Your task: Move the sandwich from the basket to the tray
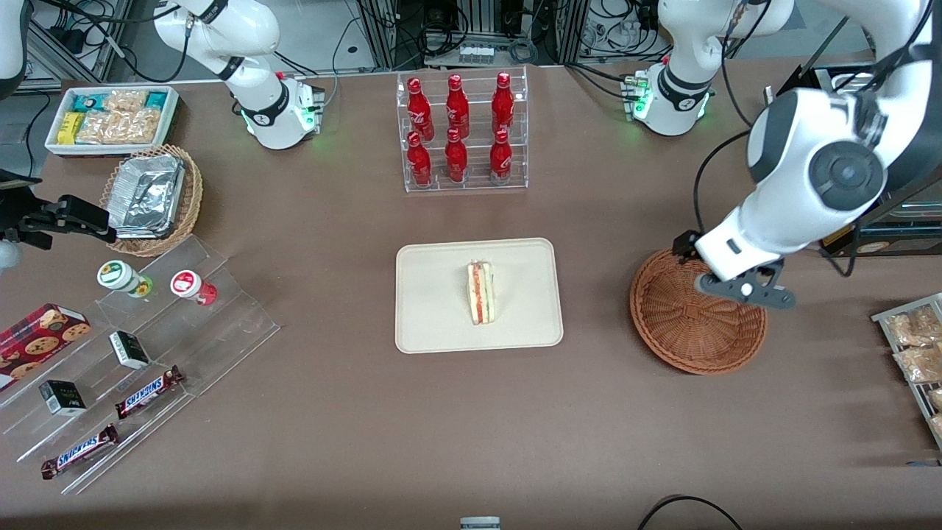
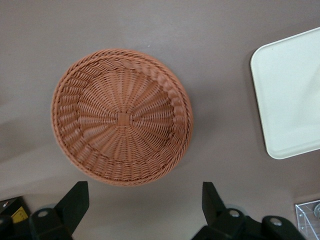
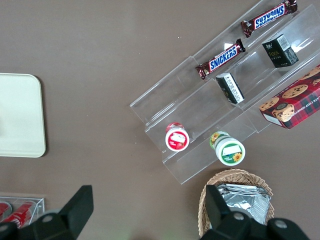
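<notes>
One small triangular white-bread sandwich (image 1: 481, 292) already lies on the flat cream-beige rectangular tray (image 1: 434, 324), long axis running near-to-far, well apart toward the parked arm's end from the empty-handed, spread-jawed gripper (image 1: 743, 288) hovering above the empty round reddish-brown wicker basket (image 2: 122, 117).

Left arm: glossy white shells, dark grey round joint cap, black bands, green light at base, black cables. Its gripper (image 2: 145, 210) is black w/ 2 wedge fingers (image 2: 75, 200), spread apart, above the basket (image 1: 695, 316).
</notes>
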{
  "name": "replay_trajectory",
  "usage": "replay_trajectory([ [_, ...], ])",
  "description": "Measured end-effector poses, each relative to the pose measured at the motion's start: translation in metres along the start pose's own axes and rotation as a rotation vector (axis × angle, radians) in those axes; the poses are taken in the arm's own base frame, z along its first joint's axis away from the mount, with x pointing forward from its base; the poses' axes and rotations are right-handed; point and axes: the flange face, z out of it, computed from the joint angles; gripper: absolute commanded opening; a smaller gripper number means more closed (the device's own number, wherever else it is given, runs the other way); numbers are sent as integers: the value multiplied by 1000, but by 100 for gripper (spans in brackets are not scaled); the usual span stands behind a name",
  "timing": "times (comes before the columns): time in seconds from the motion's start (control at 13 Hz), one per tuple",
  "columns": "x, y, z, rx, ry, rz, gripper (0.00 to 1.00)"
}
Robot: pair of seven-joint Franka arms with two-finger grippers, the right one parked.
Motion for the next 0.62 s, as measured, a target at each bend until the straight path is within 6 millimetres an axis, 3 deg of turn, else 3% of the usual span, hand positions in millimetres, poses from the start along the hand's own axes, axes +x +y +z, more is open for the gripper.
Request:
replay_trajectory([
  [0.62, -59, -57, -53, 0, -20, -108, 100],
])
